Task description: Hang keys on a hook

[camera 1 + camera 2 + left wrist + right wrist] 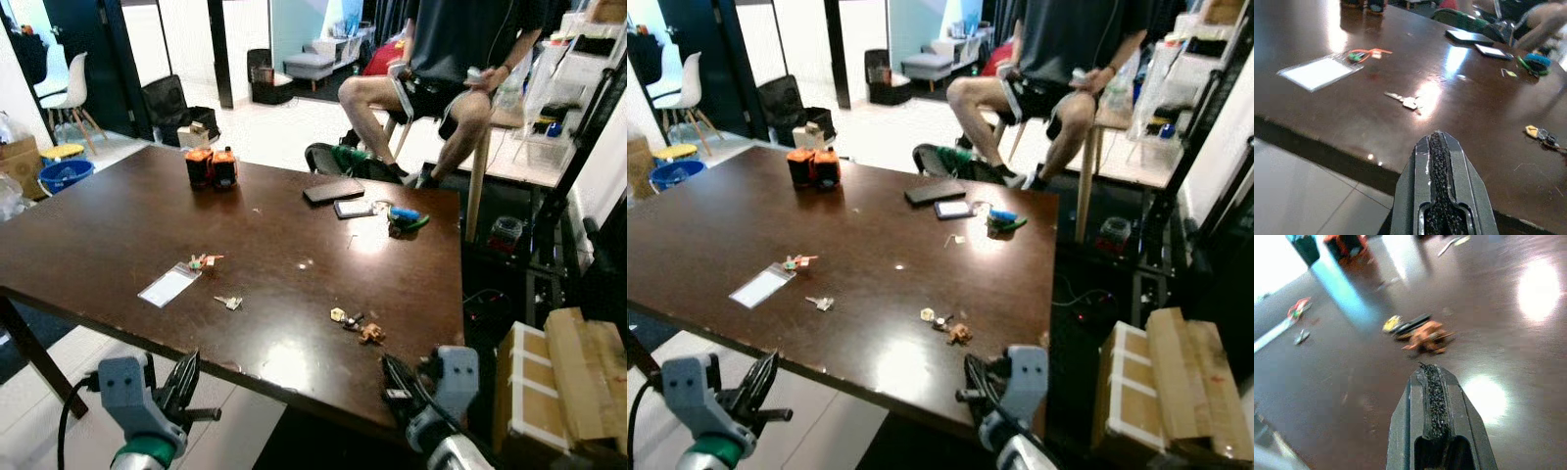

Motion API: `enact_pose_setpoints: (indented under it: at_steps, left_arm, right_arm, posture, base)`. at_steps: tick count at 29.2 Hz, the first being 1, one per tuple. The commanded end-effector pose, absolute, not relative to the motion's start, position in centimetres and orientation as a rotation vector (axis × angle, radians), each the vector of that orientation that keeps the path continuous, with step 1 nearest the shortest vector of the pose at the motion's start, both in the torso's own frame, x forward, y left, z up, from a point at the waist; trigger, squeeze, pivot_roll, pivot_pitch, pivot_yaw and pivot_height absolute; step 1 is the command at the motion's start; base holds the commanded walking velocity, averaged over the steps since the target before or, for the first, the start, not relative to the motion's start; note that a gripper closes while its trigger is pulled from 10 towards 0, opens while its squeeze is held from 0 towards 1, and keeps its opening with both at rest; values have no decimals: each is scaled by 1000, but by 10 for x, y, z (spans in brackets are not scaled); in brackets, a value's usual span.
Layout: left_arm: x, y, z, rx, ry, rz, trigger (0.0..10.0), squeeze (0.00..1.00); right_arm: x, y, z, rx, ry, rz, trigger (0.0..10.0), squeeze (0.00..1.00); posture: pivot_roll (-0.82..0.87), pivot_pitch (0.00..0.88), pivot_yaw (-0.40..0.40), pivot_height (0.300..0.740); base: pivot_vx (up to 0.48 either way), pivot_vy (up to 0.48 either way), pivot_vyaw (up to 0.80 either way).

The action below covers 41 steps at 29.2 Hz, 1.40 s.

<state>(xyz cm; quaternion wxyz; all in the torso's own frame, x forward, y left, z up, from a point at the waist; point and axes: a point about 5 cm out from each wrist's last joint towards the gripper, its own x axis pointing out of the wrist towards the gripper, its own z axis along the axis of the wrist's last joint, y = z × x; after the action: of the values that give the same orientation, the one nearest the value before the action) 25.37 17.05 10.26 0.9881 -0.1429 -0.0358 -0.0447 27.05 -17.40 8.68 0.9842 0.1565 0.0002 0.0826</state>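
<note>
So the keys with the brown fob (358, 324) are lying flat on the dark wooden surface (118, 225), near its front edge. They sit just ahead of the right tool (400, 377) and a bit toward its inner side. The right wrist view looks straight down the fingers at them, and the bunch runs crosswise to the fingers, yellow tag at one end, orange-brown fob at the other.

The right tool's fingers look clenched together, nothing in them, hanging just inside the edge. The left tool (184, 382) is clenched and empty too, raised out past the front edge. The closest thing ahead of it is a small silver key (229, 302), further in on the surface.

Right arm is clearly nearer the fob bunch, so I'd guess that's the one to reach forward. Can't spot a hook anywhere yet. A seated person (451, 59) is on the far side.
</note>
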Motion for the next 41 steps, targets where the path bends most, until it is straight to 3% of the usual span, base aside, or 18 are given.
enact_pose_setpoints:
  at_steps: [1, 6, 11, 22, 41]
  left_arm:
    - [251, 170, 97, -265, -44, -103, 10000, 0]
    - [236, 185, 84, -261, 8, -68, 10000, 0]
    - [228, 192, 77, -271, 38, -30, 10000, 0]
    - [215, 208, 78, -242, 50, 19, 10000, 0]
    - [198, 212, 78, -186, 65, 83, 10000, 0]
  right_arm:
    - [266, -180, 69, 357, 75, 119, 10000, 0]
    - [271, -174, 55, 282, 171, 107, 10000, 0]
    - [256, -185, 44, 342, 222, 68, 10000, 0]
    - [273, -157, 46, 371, 219, 154, 10000, 0]
    - [267, -167, 39, 336, 274, 146, 10000, 0]
  posture:
    - [-66, 45, 149, 740]
    - [-31, 33, 131, 740]
    - [-38, 37, 125, 740]
    - [35, 29, 85, 740]
    - [5, 25, 73, 740]
  base:
    - [0, 0, 0]
    - [0, 0, 0]
    - [0, 0, 0]
    - [0, 0, 0]
    - [0, 0, 0]
